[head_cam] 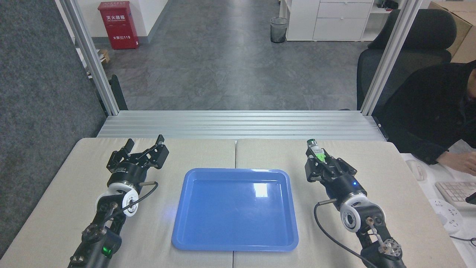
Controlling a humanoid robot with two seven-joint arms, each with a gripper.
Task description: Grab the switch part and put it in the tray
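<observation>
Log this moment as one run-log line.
phase: carry | right gripper: shut on switch part, right of tray | left gripper: open, idle | tray: empty

Switch part (315, 152): lower body hidden between fingers of right gripper (318, 160); only dark tip, silver cylinder and green block exposed. Both arms cut off by bottom edge. Table (372, 163): near edge out of frame. Person (427, 108) cropped at right edge. Keyboard (455, 193) partly cut off. Lettering on red cabinet (118, 24) too small to read fully.
</observation>
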